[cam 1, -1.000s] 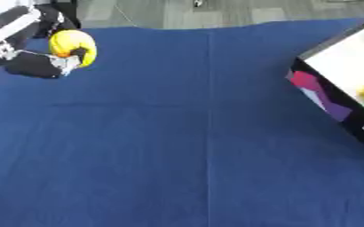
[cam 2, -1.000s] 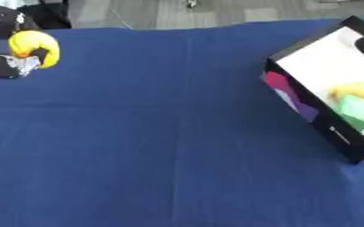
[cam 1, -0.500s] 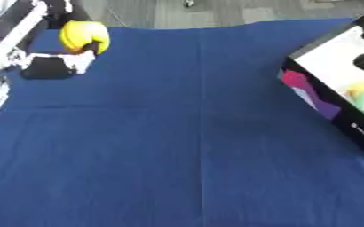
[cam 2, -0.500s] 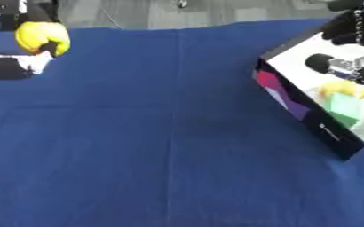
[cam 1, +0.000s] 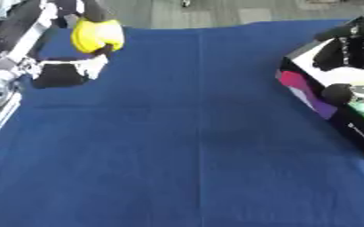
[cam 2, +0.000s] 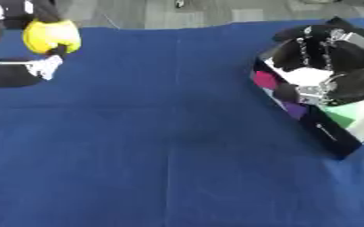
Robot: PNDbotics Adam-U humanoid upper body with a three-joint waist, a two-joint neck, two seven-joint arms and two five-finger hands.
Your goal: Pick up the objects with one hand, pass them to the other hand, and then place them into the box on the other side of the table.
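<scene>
Ball (cam 1: 96,35), yellow, is held in curled left hand (cam 1: 76,26) fingers at the surface's far left corner. Right hand (cam 2: 325,57) hovers over the box (cam 2: 294,104), finger state unclear. Next: handover mid-surface.

- The place is looking like a robot test room or lab rather than a home.
- A plain blue cloth (cam 1: 185,146) is covering the whole table, creased along fold lines, with nothing homely lying on it.
- Beyond the table's far edge, a grey floor (cam 1: 208,15) of plank-like strips is showing, bare as in a workroom.
- A black box (cam 2: 325,128) with coloured panels on its side is sitting at the right of the table, staged like a test prop.
- Bare black-and-silver robot arms are reaching in from both upper corners.
</scene>
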